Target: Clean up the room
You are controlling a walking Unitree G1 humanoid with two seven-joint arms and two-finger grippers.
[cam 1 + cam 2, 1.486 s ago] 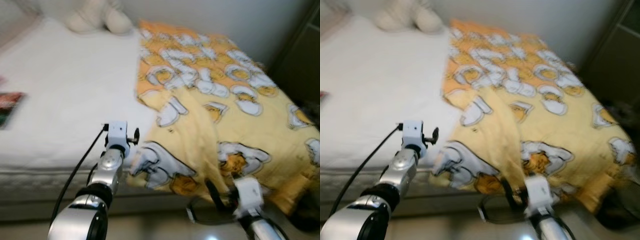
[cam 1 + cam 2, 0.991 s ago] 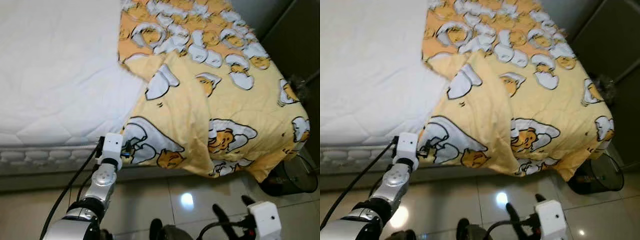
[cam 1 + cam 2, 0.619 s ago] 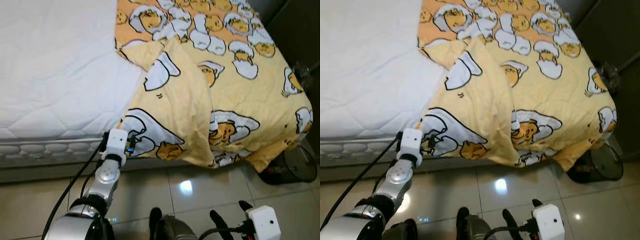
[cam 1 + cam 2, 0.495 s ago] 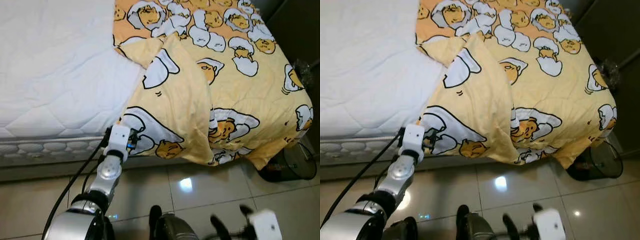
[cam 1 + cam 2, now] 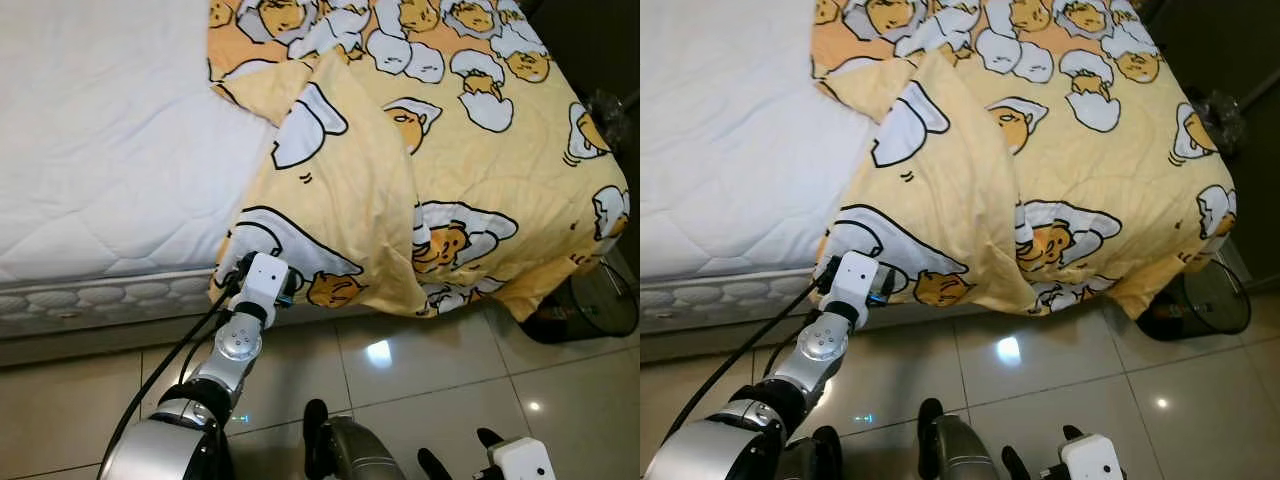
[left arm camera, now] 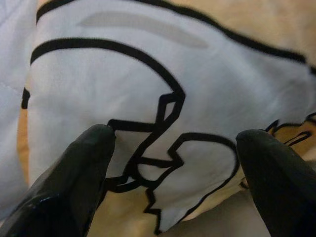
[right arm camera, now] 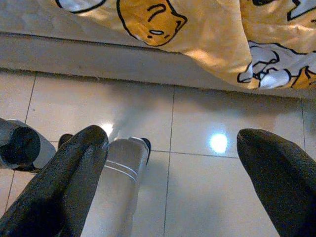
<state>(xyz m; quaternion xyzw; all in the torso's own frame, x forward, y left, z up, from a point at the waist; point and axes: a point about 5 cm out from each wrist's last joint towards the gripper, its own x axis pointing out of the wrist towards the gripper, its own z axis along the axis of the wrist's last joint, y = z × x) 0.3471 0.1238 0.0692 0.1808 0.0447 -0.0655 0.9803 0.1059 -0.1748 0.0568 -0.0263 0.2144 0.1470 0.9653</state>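
The yellow blanket drapes over the bed's right side, its corner hanging off the mattress edge. Left gripper is spread wide right against that corner; right gripper is wide open, high above the tiled floor.

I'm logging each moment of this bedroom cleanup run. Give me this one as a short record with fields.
setting: bed with white mattress, tiled floor
blanket: yellow cartoon-print blanket covering the bed's right part, its edge hanging over the side
left gripper: open, fingers on either side of the blanket's hanging corner, not closed on it
right gripper: open, high over the floor
other: dark round bin on the floor by the bed's corner
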